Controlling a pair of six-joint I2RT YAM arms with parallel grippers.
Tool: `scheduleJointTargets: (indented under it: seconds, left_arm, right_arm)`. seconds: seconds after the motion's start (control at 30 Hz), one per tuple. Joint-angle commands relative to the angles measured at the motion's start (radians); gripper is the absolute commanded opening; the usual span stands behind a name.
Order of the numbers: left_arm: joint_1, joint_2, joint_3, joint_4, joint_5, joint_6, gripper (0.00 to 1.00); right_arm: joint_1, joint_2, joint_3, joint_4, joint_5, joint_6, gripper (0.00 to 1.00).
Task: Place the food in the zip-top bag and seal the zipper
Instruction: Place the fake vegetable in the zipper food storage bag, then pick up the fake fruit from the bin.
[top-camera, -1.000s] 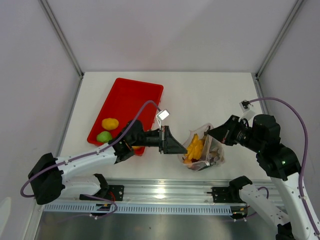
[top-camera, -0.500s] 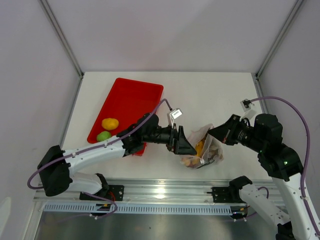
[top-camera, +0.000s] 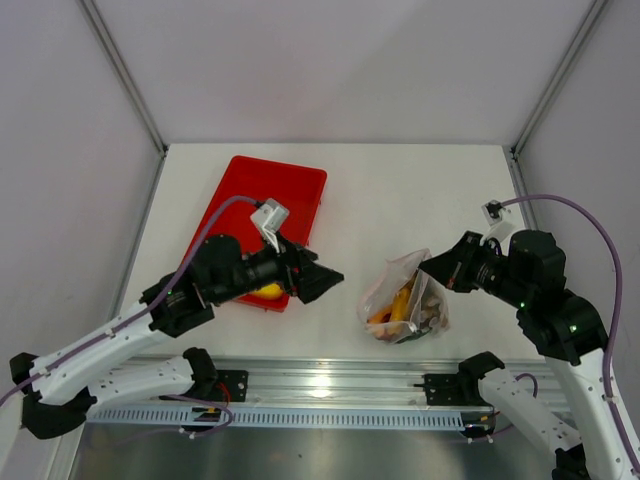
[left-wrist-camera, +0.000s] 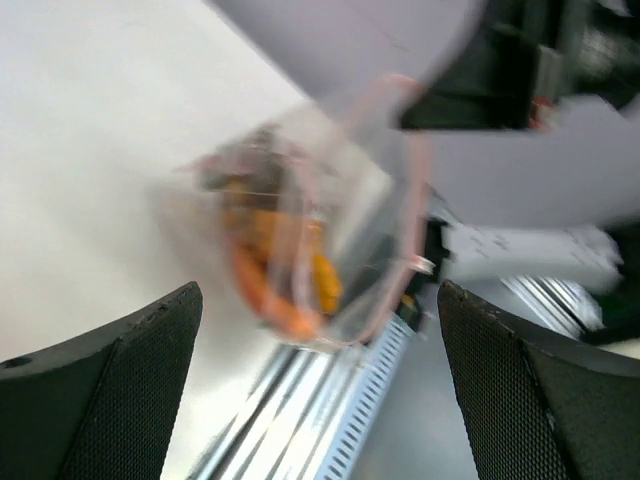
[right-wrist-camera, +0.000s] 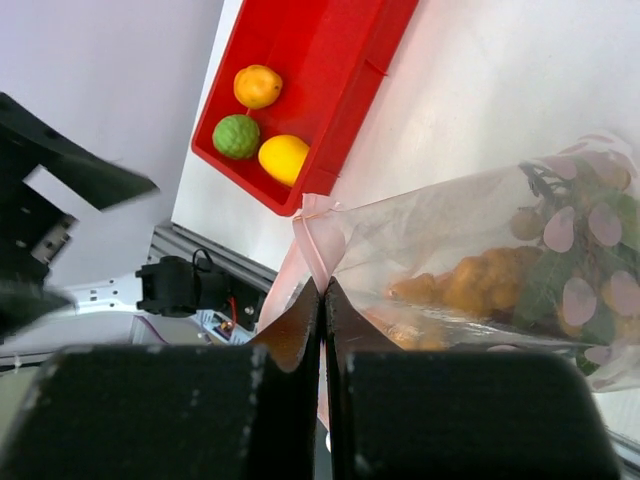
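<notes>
Partway: bag stands on the table to the right of the tray, mouth open, some food inside. The right gripper is pinched together on the bag's mouth edge. The left gripper has fingers wide apart and empty, between tray and bag. To do — mango, lime and orange lie in the tray, zipper unsealed.
</notes>
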Motion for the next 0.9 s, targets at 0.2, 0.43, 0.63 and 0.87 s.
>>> scheduleJointTargets:
  seconds: [0.2, 0.43, 0.63, 0.87]
  left_arm:
    - [0.123, 0.102, 0.158, -0.659, -0.732, -0.256, 1.0]
    - [0.41, 0.213, 0.169, -0.772, -0.589, -0.478, 0.99]
    - [0.533, 0.439, 0.241, -0.916, -0.539, -0.694, 0.99]
    - [0.548, 0.774, 0.403, -1.045, -0.436, -0.745, 1.0]
  right_arm:
    - [0.005, 0.013, -0.002, 0.002, 0.025, -0.067, 0.0]
    - [0.006, 0.026, 0.01, 0.018, 0.009, -0.073, 0.0]
    - [0.006, 0.008, 0.006, 0.007, 0.009, -0.071, 0.0]
    - [0.006, -0.02, 0.004, -0.005, 0.014, -0.073, 0.0]
